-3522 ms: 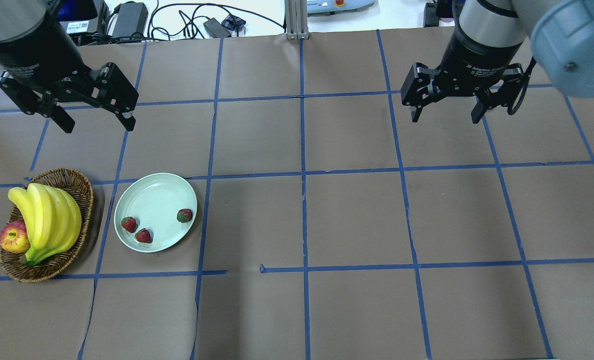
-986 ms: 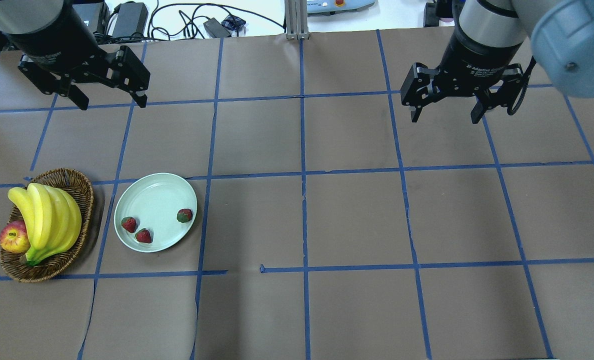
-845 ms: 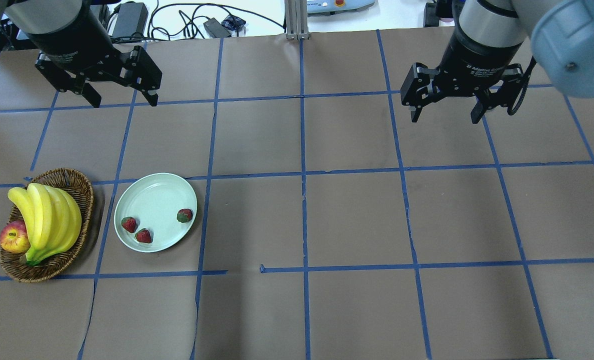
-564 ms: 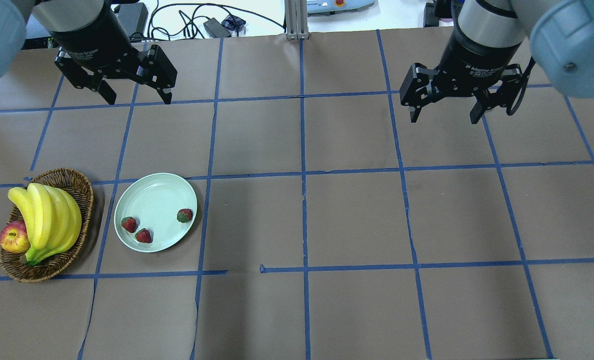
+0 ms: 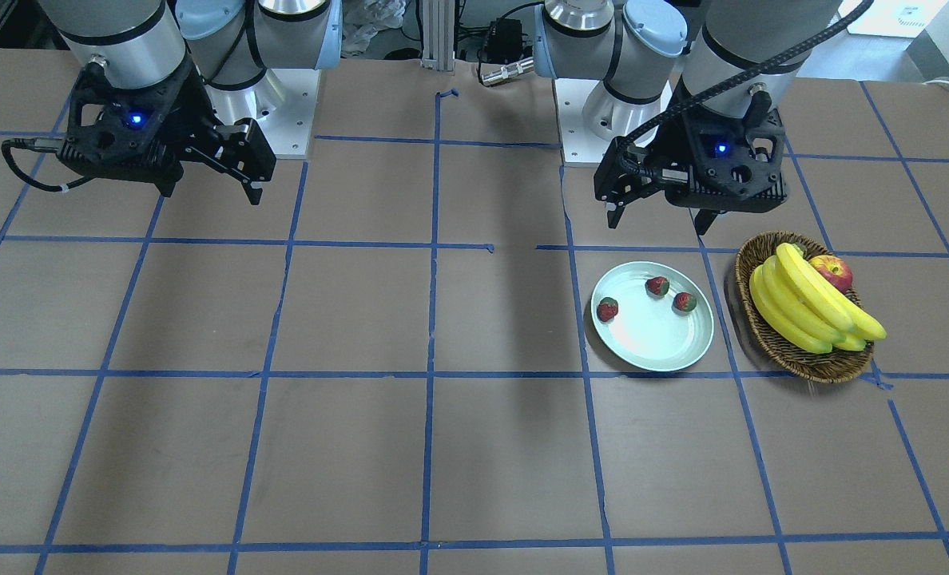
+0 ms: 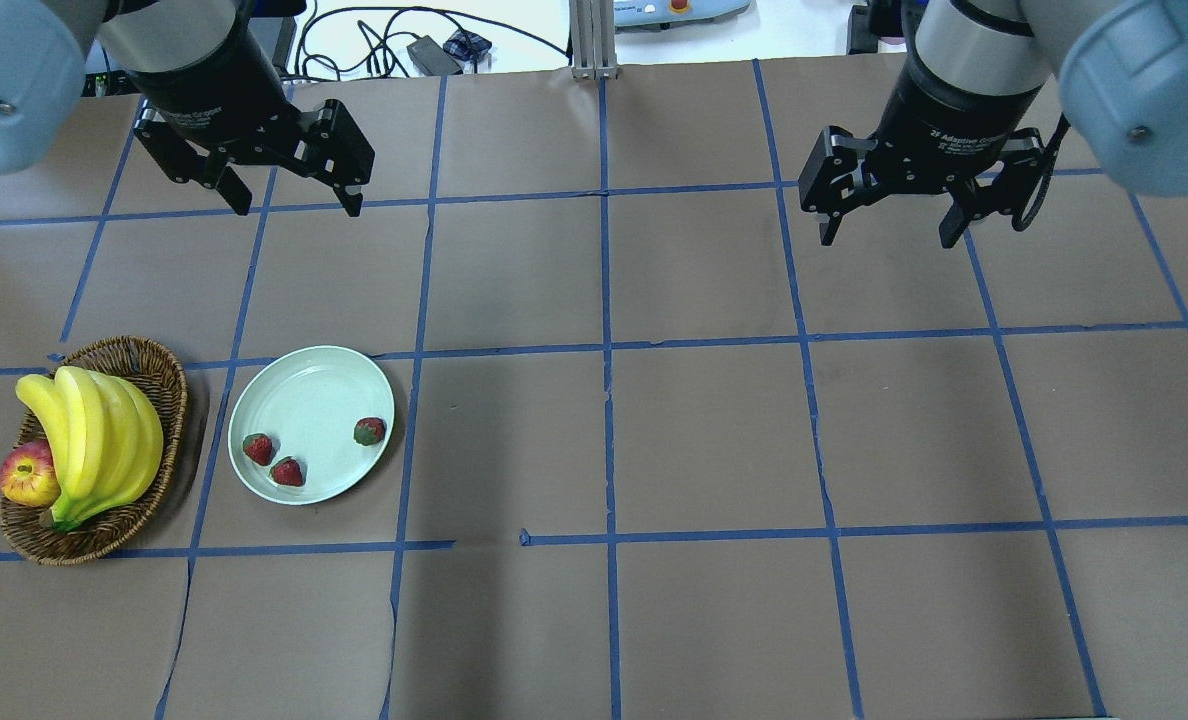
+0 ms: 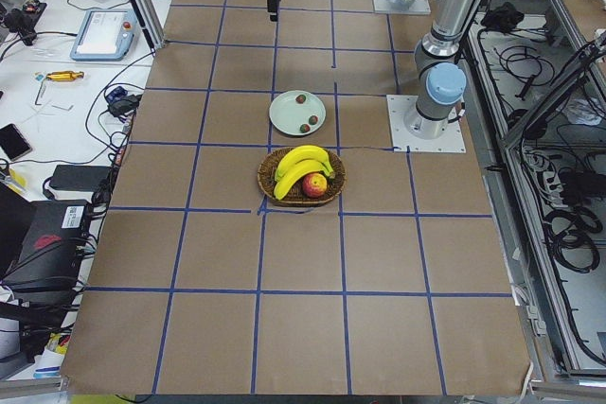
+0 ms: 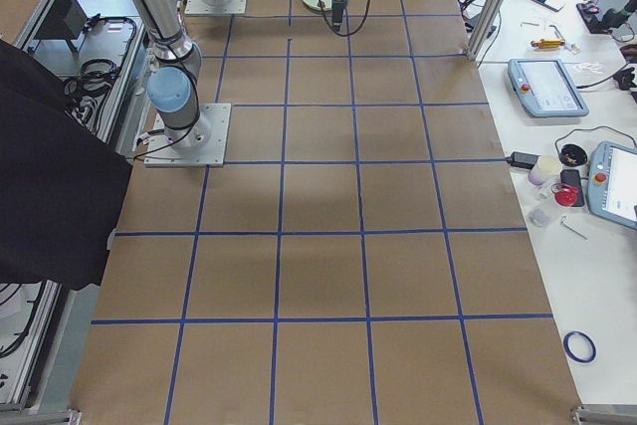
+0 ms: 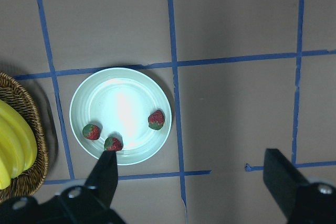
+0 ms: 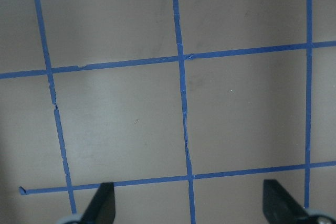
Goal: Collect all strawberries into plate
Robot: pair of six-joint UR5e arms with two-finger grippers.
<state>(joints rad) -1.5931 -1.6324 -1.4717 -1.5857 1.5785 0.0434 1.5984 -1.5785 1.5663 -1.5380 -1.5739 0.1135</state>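
Observation:
Three strawberries (image 6: 258, 448) (image 6: 287, 471) (image 6: 369, 431) lie inside the pale mint plate (image 6: 304, 395), on the table's left part. They also show in the front view (image 5: 607, 309) (image 5: 657, 286) (image 5: 684, 302) on the plate (image 5: 650, 339) and in the left wrist view (image 9: 92, 131) (image 9: 113, 144) (image 9: 156, 119). My left gripper (image 6: 299, 206) (image 5: 657, 225) is open and empty, high above the table and apart from the plate. My right gripper (image 6: 887, 238) (image 5: 211, 194) is open and empty over bare table on the right.
A brown wicker basket (image 6: 159, 365) with bananas (image 6: 94, 440) and a red apple (image 6: 29, 474) stands just left of the plate. Brown paper with blue tape lines covers the table. Cables and power bricks (image 6: 259, 35) lie beyond the far edge.
My left gripper has moved to the right in the overhead view, staying open and empty. The right gripper, plate and strawberries have not moved.

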